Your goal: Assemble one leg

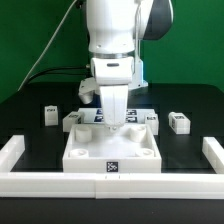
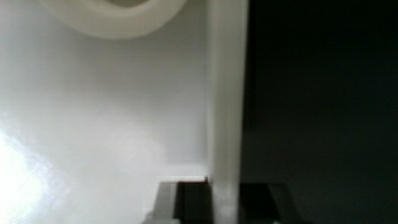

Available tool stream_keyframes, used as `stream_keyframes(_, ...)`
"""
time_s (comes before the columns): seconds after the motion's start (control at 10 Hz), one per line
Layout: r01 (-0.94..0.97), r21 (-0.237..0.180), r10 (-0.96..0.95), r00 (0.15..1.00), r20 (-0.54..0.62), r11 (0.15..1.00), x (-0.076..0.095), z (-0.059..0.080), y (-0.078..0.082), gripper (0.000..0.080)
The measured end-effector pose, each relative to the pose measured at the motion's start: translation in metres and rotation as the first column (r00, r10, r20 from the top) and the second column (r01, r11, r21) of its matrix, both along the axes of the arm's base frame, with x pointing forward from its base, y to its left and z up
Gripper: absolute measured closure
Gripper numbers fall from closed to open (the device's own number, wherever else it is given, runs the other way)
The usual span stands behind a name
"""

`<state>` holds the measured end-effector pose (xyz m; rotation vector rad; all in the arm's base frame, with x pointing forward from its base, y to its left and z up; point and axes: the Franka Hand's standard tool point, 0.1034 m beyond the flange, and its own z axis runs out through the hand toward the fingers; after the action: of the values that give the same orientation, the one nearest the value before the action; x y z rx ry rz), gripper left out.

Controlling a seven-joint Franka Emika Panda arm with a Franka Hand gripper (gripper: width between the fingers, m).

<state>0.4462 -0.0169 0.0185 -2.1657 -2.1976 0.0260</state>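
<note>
Four legs lay about one slab [image 1: 88,150], clock read on the exterior view. An outer leg [image 1: 50,114] at ten and a second outer leg [image 1: 178,122] at two sat apart from it, with bare table [image 1: 25,120] around them. An inner leg [image 1: 73,120] and a second inner leg [image 1: 152,117] sat just beside its far corners. Three rails closed the edges: side rail [image 1: 12,152] at nine, opposite rail [image 1: 213,152] at three, front rail [image 1: 112,184] at six. One gripper [image 1: 115,124] hung over the slab's far middle; its fingers were nearly shut.
</note>
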Motion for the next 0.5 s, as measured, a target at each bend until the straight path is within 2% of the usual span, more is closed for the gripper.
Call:
stream_keyframes(0.2, 0.023, 0.006, -0.023, 1.000, 0.002, 1.000, 0.004, -0.002, 0.019, 0.0742)
stream_keyframes(0.5, -0.006, 0.021, 0.006, 1.000, 0.017, 1.000, 0.021, -0.001, 0.054, 0.0742)
